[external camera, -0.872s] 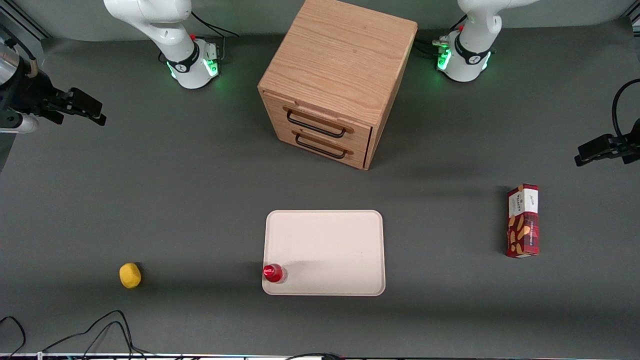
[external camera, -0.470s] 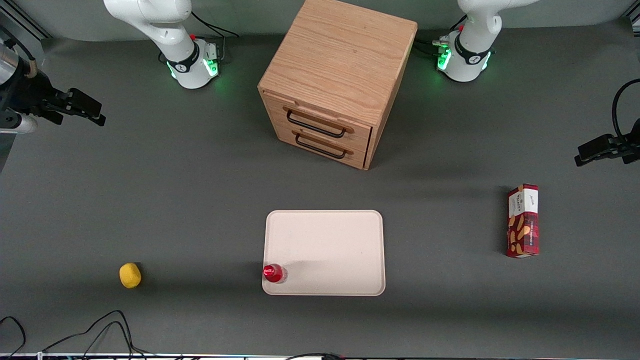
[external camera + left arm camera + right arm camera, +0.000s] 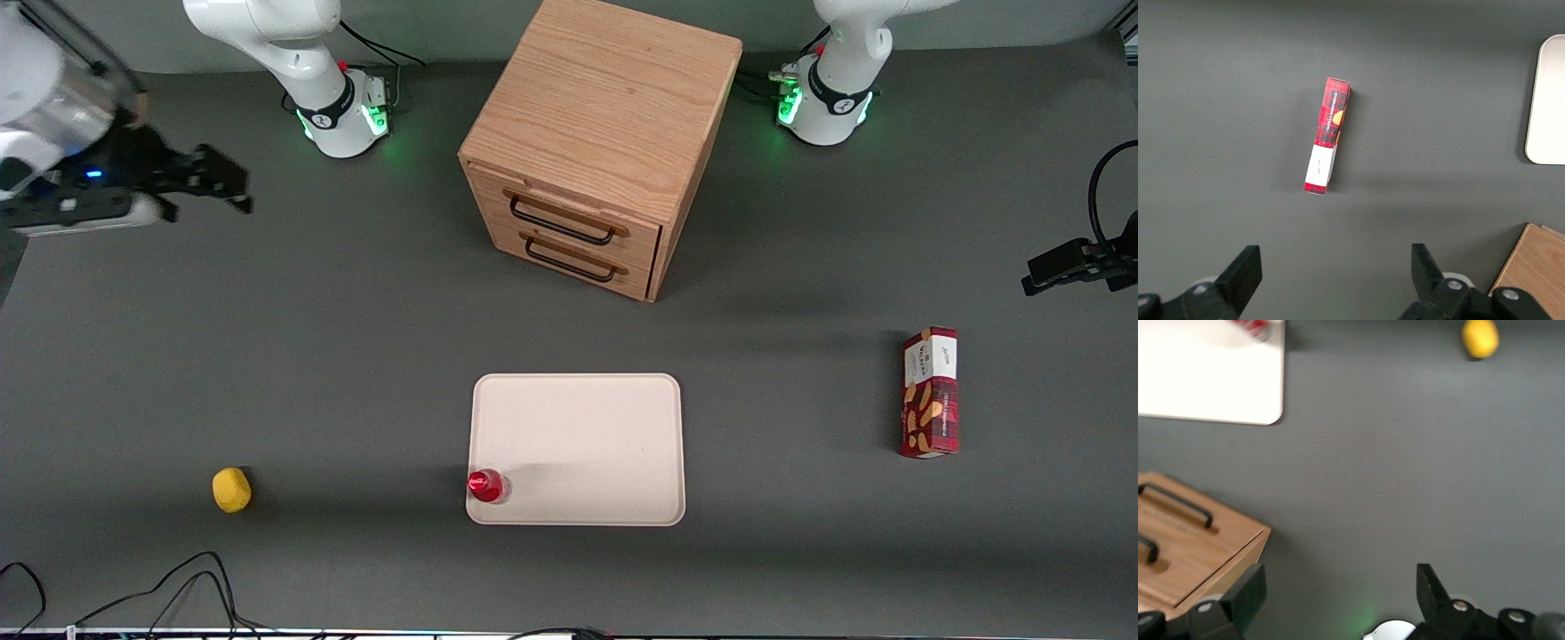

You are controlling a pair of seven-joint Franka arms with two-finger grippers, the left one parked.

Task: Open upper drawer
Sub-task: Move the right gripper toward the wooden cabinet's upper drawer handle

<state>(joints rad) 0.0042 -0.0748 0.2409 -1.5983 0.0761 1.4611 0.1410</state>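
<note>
The oak cabinet [image 3: 605,107] stands between the two arm bases, its front turned toward the camera. The upper drawer [image 3: 569,206] is shut flush, with its black bar handle [image 3: 562,222] above the lower drawer's handle [image 3: 569,260]. My gripper [image 3: 233,191] is open and empty. It hovers above the table well off toward the working arm's end, far from the handles. In the right wrist view the gripper [image 3: 1338,580] has its fingers wide apart over bare table, and the cabinet [image 3: 1198,540] shows beside one finger.
A white tray [image 3: 578,391] lies nearer the camera than the cabinet, with a red-capped bottle [image 3: 487,485] on its corner. A yellow lemon [image 3: 231,490] lies toward the working arm's end. A red snack box [image 3: 930,392] lies toward the parked arm's end. Cables [image 3: 178,578] run along the front edge.
My gripper has moved toward the cabinet and more of the wrist has come into the front view. The drawers and the table objects have not moved.
</note>
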